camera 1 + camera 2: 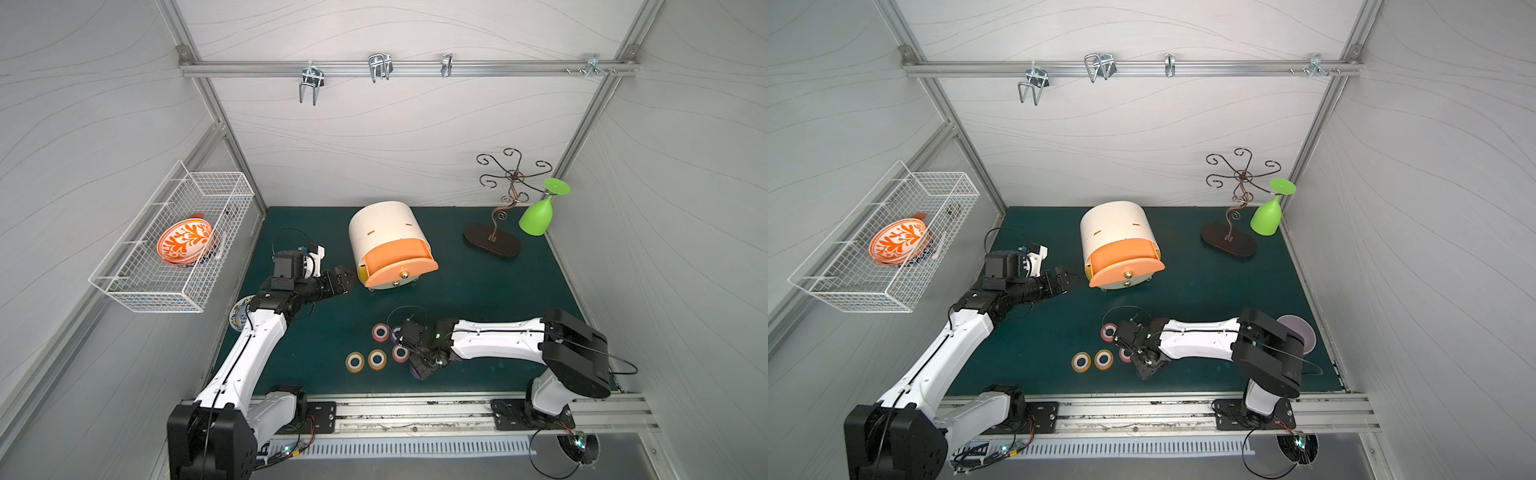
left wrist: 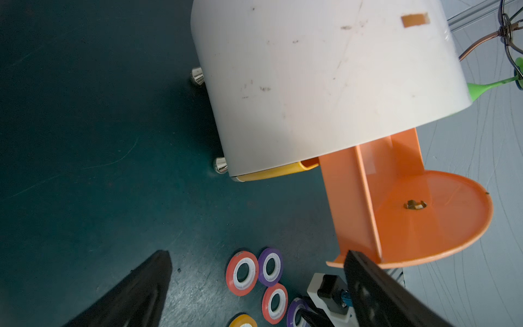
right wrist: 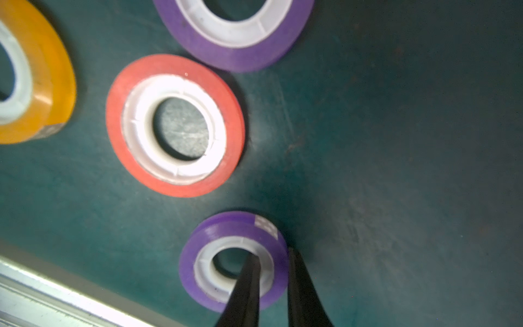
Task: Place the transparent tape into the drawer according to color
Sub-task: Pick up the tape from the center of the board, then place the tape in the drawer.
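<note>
The right tool (image 3: 271, 254) is clenched on the wall of a purple tape roll (image 3: 188, 269) on the tabletop (image 3: 396, 141), with one finger inside the core. The open orange drawer (image 1: 395, 259) lies farther back, nearer the released left tool (image 1: 349, 281).

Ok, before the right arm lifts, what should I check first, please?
1. Grip: right hand shut on purple tape roll, one finger inside its hole: ok.
2. Nearest red tape roll apart from it: ok.
3. Roll clear of the green mat: not yet.
4. Matching-color drawer open: not ok; only the orange drawer is pulled out.
5. Free arm: left hand open and empty: ok.
</note>
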{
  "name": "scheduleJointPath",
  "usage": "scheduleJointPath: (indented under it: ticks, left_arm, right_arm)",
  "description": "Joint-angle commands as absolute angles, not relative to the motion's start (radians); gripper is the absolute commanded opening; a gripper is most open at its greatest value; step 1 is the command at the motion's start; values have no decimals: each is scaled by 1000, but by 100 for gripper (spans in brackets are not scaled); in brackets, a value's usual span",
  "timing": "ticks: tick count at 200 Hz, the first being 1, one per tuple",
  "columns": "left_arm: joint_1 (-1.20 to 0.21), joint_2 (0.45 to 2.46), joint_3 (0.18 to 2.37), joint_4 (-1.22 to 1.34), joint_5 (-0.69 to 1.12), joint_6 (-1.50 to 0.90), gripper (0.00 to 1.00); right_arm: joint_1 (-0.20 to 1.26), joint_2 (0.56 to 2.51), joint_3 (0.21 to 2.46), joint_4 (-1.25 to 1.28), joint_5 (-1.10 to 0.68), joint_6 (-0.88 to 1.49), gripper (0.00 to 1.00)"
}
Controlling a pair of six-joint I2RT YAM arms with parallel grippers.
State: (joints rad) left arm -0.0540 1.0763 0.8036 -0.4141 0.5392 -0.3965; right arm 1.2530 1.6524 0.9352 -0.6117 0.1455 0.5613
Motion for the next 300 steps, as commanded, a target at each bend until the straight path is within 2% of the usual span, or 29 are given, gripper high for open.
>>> scheduleJointPath:
  ticks: [1, 81, 127, 162, 221, 300]
  left_arm:
    - [-51, 1080, 808, -397, 555, -387, 100]
    - [-51, 1085, 809, -399, 552, -386, 100]
    - [-51, 1085, 807, -398, 555, -387, 100]
    - [-51, 1085, 807, -395, 558, -387, 100]
    - [-51, 1089, 805, -388, 579, -388, 100]
    - [-51, 1076, 801, -385, 589, -387, 100]
  right_arm:
    - [1260, 1615, 925, -637, 145, 574, 0]
    - [1193, 1413, 948, -712, 181, 563, 0]
    - [1101, 1253, 1022, -771, 195, 508, 0]
    - [1020, 1204, 1115, -782, 197, 447, 0]
    - [897, 1271, 1294, -683, 192, 358, 0]
    - [805, 1515, 1595, -597, 164, 264, 0]
